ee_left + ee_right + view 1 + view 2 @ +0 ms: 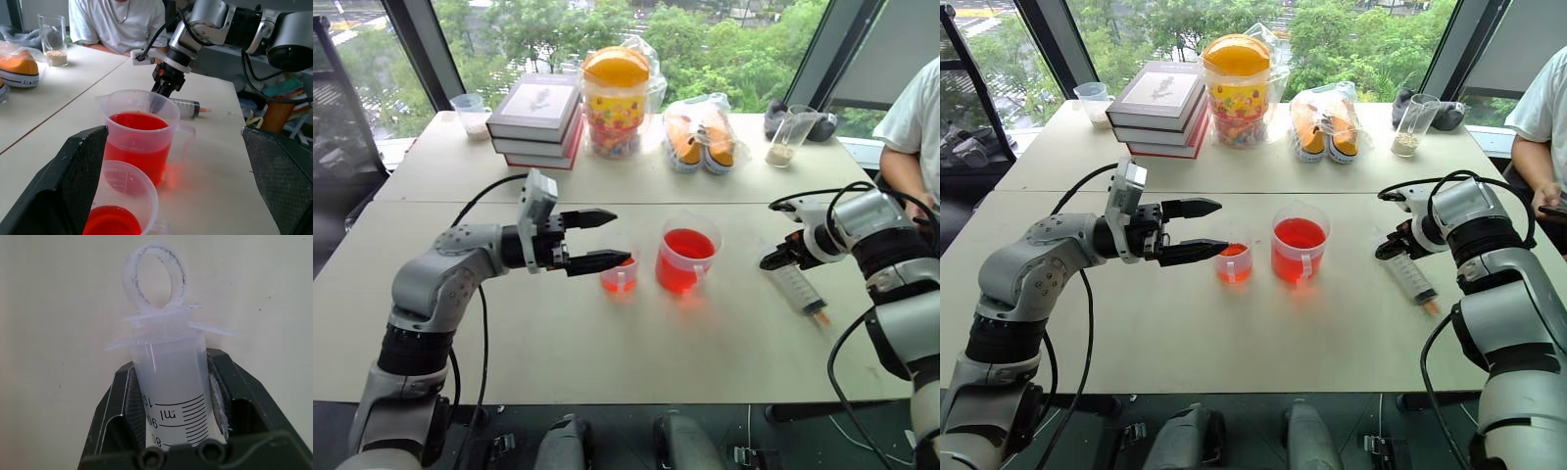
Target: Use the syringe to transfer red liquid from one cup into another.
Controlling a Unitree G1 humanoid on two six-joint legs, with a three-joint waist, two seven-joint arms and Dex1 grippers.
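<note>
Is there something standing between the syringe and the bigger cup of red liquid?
Nothing visible does. The syringe, gripped by the right gripper, lies to the right of the large cup, with bare table between them.

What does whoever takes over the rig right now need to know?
Left gripper: open, fingers above and just short of the small measuring cup, which holds a little red liquid.
Right gripper: shut on the syringe near its plunger end; plunger pushed in, barrel looks empty, orange tip down by the table.
Large measuring cup, well filled with red liquid, stands beside the small one.
Done: syringe gripped.
Left: dip tip in one cup, draw, empty into the other.
</note>
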